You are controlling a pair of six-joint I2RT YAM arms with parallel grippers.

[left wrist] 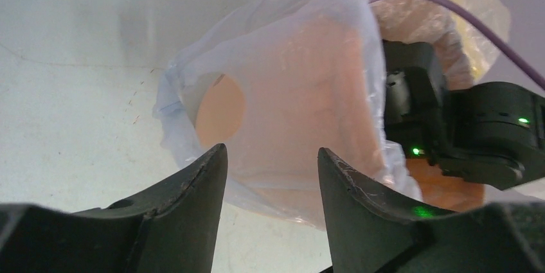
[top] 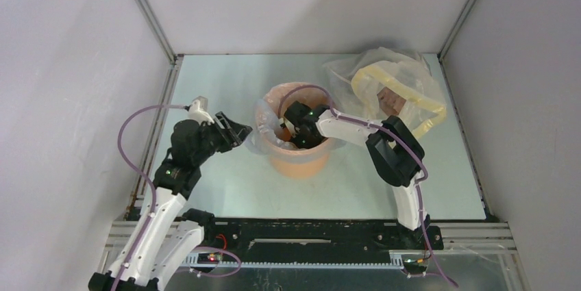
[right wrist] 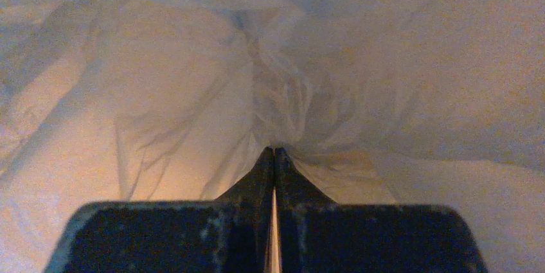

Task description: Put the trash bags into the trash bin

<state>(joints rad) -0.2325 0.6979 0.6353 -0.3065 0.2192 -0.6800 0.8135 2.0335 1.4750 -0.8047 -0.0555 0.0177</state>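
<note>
The orange trash bin [top: 299, 161] stands at the table's middle. The pale translucent trash bag [top: 264, 127] lines its inside and hangs over its left rim. My right gripper [top: 291, 135] reaches down inside the bin. In the right wrist view it [right wrist: 274, 151] is shut, with the bag's film [right wrist: 283, 87] bunched in wrinkles at its tips. My left gripper [top: 240, 130] is open and empty just left of the bin. In the left wrist view it [left wrist: 271, 154] faces the bag [left wrist: 302, 80] draped over the bin's wall, and bare orange shows through a hole [left wrist: 220, 109].
A bulky clear-and-yellow plastic bundle [top: 397, 92] lies at the back right, close behind my right arm [top: 394, 150]. Enclosure walls stand on the left, right and far sides. A purple cable [left wrist: 450, 13] arcs over the bin.
</note>
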